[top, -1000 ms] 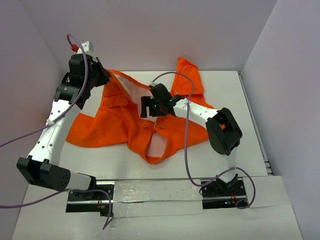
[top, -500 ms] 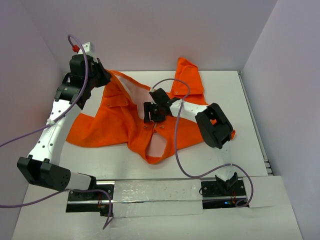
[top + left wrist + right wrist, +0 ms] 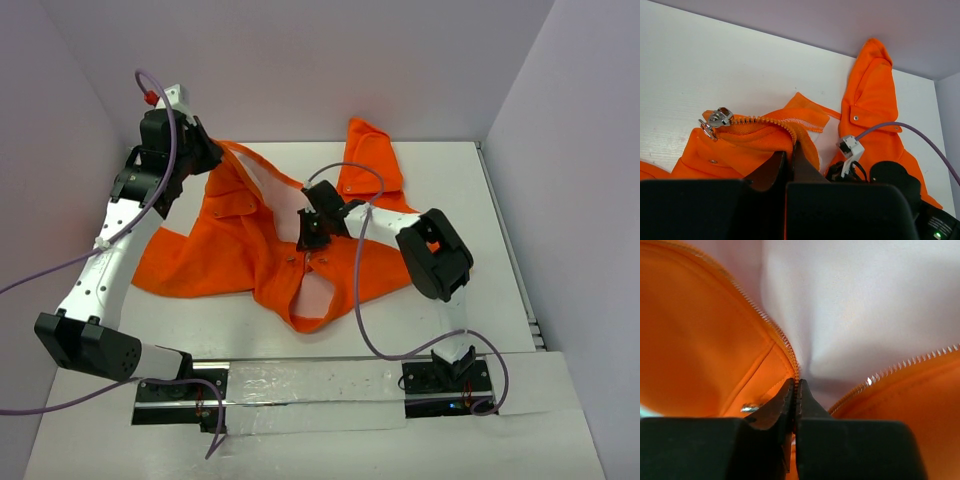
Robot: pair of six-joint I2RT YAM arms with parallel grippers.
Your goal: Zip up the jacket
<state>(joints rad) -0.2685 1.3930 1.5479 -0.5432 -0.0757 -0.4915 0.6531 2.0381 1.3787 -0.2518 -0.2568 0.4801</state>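
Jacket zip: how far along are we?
Done: both arms have hold. The left gripper has jaws shut on the zipper tape near the slider; the right gripper has jaws shut on a tooth row beside the pale lining. In hand: likely lining up the edges; the jacket lies open. Left: the rows are unjoined, so seating the end in the slider and the whole pull remain.
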